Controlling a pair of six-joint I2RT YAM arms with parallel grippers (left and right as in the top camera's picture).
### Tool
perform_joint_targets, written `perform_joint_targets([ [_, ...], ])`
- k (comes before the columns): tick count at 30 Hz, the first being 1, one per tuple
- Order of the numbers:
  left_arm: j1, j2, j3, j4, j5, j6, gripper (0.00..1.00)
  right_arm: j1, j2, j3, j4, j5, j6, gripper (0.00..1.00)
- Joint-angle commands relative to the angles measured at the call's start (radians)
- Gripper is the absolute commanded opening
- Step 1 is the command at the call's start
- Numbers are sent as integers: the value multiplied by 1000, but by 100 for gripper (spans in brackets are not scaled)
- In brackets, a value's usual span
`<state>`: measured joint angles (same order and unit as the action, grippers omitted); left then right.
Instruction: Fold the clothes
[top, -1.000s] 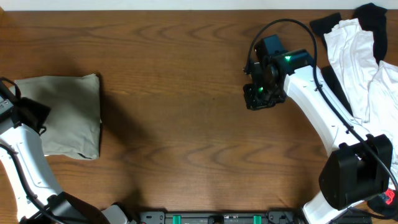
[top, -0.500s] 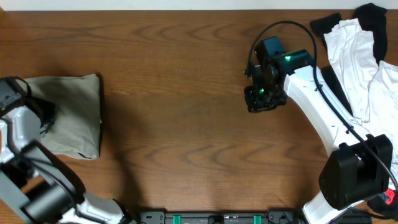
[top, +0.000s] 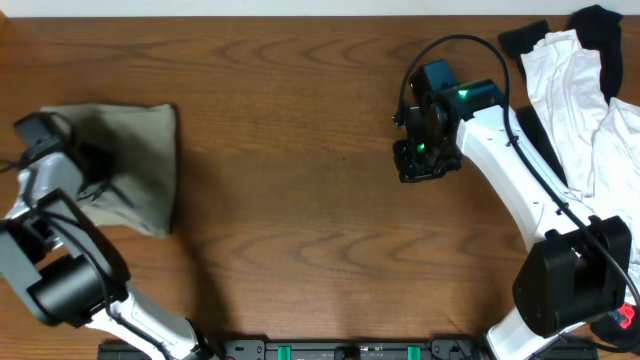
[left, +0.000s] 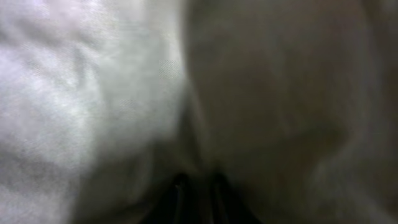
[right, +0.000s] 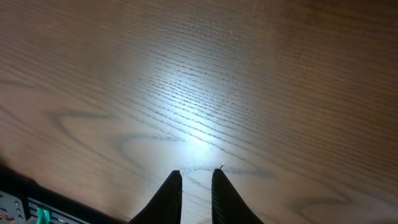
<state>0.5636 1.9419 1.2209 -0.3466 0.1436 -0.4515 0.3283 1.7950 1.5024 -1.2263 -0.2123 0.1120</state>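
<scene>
At the left edge of the overhead view, the khaki cloth lies rumpled on the table under the left gripper; its grip state cannot be determined. The right gripper, right of center, has its fingers together and holds nothing. White and black clothes lie at the upper right.

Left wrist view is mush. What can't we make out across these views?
Left gripper: left wrist view, blurred khaki cloth fills the frame; open or shut unclear.
Its grasp: overhead, the left arm covers it.
White and black clothes: overhead, cut off by the right edge, partly under the right arm.
</scene>
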Motion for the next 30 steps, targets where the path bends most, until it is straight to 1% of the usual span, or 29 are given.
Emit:
perform_joint_targets([
  [1, -93, 72, -18, -26, 111, 82, 15, -9, -15, 4, 1, -1, -15, 16],
  [4, -141, 72, 9, -39, 111, 158, 15, -9, -15, 4, 6, -1, -15, 16],
  [7, -175, 70, 24, -49, 109, 220, 17, -9, -15, 4, 14, -1, -15, 16],
  [8, -179, 69, 24, -49, 107, 223, 24, -9, -15, 4, 16, -1, -15, 16],
  [9, -180, 68, 24, -49, 107, 222, 33, -9, -15, 4, 16, -1, -15, 16],
  [10, -180, 66, 24, -50, 107, 222, 39, -9, -15, 4, 16, -1, -15, 16],
  [12, -174, 55, 24, -53, 107, 224, 47, -9, -15, 4, 16, -1, -15, 16],
  [15, -163, 16, 26, -56, 107, 231, 62, -9, -15, 4, 19, -1, -16, 16],
  [18, -156, -51, 30, -55, 107, 247, 70, -9, -15, 4, 26, -1, -16, 16],
  [22, -156, -205, 39, -77, 108, 264, 82, -9, -15, 4, 47, -1, -15, 15],
  [23, -161, -248, 39, -96, 108, 263, 85, -9, -15, 4, 56, -1, -14, 14],
  [26, -198, -383, 39, -159, 115, 256, 99, -10, -15, 4, 104, -1, -8, 16],
  [30, -307, -539, 39, -201, 114, 279, 98, -12, -15, 4, 212, 3, -6, 20],
])
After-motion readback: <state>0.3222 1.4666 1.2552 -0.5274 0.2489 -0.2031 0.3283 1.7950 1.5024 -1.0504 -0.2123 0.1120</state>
